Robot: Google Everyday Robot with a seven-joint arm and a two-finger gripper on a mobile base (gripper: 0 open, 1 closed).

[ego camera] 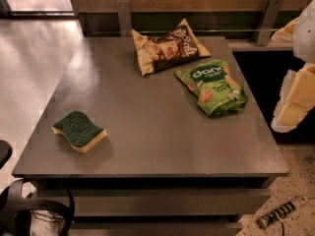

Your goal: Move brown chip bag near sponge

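Three items lie flat on the dark grey rectangular table top [147,151].

1. Crinkly tan-yellow and dark brown chip bag [167,45]: at the far edge of the table, slightly right of centre. Its long axis runs roughly left to right, rising a little toward the far right. The end with the white "Salt" lettering points to the far right corner and the other sealed end points left. Printed face up.

2. Crumpled green snack bag with white lettering [212,86]: just in front of and to the right of the brown bag, with a narrow gap between them. Its long axis runs from far left to near right.

3. Small wavy-edged sponge, dark green top over pale yellow foam [79,131]: near the front left corner, green side up, well apart from both bags.

White and pale yellow gripper [294,100]: at the right border of the view, beyond the table's right edge, touching none of the three items. It is open.
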